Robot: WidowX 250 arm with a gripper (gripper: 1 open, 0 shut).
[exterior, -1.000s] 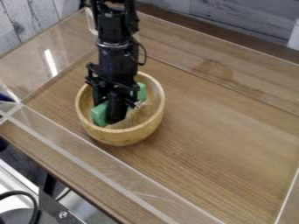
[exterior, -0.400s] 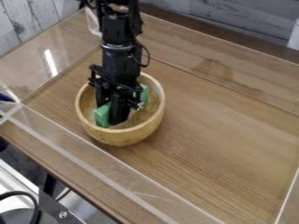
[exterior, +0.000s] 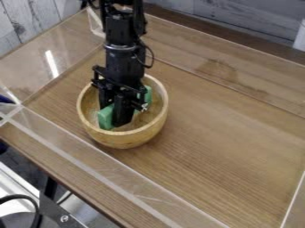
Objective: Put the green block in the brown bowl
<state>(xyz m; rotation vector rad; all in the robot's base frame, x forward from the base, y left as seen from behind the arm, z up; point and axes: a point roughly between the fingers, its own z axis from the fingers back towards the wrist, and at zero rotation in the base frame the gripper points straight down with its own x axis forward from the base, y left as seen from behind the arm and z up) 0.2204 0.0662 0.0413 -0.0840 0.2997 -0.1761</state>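
The brown bowl [exterior: 141,131] is a round light-tan wooden bowl standing on the table left of centre. The black arm reaches steeply down into it from above. Inside the bowl, the gripper [exterior: 118,117] is shut on the green block [exterior: 107,117], a small bright green bar whose lower end shows between the black fingers near the bowl's floor. More green of the block shows at the right of the fingers. The arm hides the rest of the block and much of the bowl's inside.
The wooden table [exterior: 215,142] stretches wide to the right and front of the bowl. A clear plastic wall [exterior: 71,147] runs along the front left edge. A pale plank wall [exterior: 24,22] stands at the back left.
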